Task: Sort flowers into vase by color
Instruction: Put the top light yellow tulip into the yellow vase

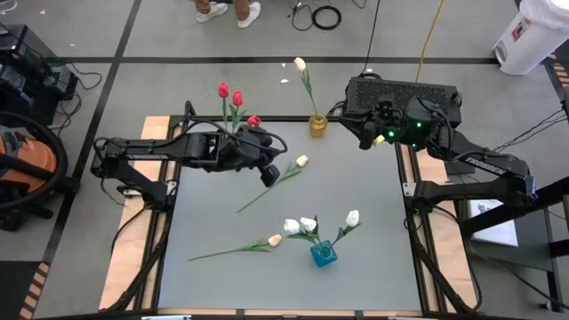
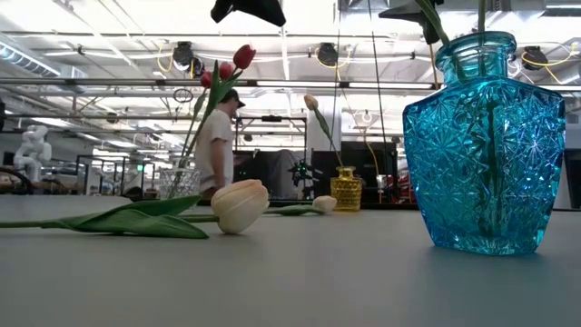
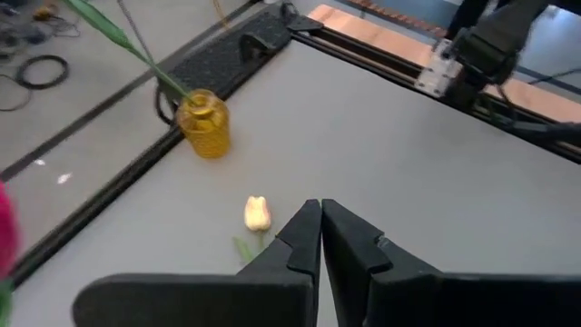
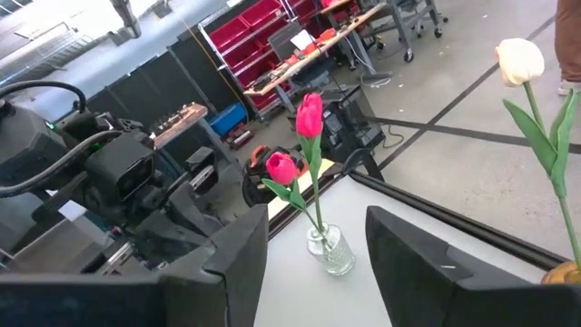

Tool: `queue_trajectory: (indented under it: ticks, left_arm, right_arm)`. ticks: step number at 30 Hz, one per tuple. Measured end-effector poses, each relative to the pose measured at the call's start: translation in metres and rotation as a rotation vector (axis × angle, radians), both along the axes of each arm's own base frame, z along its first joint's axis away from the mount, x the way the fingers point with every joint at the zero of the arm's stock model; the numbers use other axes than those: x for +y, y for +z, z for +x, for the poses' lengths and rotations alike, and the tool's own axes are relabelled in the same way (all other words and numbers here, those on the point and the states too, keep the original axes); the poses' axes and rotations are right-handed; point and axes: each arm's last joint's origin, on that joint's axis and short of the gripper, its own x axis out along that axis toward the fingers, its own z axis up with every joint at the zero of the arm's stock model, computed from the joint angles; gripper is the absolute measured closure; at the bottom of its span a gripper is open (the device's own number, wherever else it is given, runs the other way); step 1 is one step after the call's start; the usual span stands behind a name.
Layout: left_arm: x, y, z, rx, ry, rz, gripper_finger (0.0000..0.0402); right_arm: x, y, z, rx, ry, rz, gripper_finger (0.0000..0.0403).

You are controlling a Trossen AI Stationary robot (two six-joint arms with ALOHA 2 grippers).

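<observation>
1. Blue vase (image 1: 323,253) near the surface's (image 1: 356,187) front edge holds three white flowers (image 1: 307,225).
2. Two cream flowers (image 1: 300,162) lie loose mid-surface.
3. Left pincer (image 1: 269,174), closed and empty, hovers beside one.
4. Right pincer (image 4: 313,241) stands open, empty, near the yellow vase (image 1: 316,125).

Left claw (image 3: 320,238) nearly shut over the table; right claw (image 4: 313,241) open.

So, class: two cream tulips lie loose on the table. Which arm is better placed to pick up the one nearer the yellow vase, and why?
Probably the left. Its end effector hovers right beside that cream tulip, fingers nearly shut. The right end effector sits back at the table's far edge, open, near the yellow vase.
</observation>
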Motion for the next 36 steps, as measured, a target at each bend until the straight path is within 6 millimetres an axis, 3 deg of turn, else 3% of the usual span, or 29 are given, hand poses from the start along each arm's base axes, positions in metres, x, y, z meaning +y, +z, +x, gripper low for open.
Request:
queue_trajectory:
  ticks: [12, 19, 24, 30, 36]
  left_arm:
    - [-0.002, -0.004, -0.003, 0.006, 0.039, -0.104, 0.0371]
    - [-0.012, -0.018, -0.016, 0.171, 0.094, -0.168, 0.029]
    - [-0.021, -0.021, -0.019, 0.193, 0.113, -0.184, 0.0247]
    - [-0.03, -0.035, -0.006, 0.221, 0.136, -0.158, 0.0242]
    - [-0.037, -0.07, 0.019, 0.337, 0.133, -0.134, 0.0242]
  right_arm:
    - [0.0, -0.001, 0.0, 0.017, 0.001, -0.011, 0.0225]
    - [0.0, -0.002, 0.0, 0.031, 0.003, -0.019, 0.0225]
    - [0.0, -0.002, 0.0, 0.04, 0.005, -0.04, 0.0225]
    - [0.0, -0.004, 0.0, 0.061, 0.009, -0.052, 0.0225]
    - [0.001, -0.008, -0.001, 0.103, 0.013, -0.04, 0.0225]
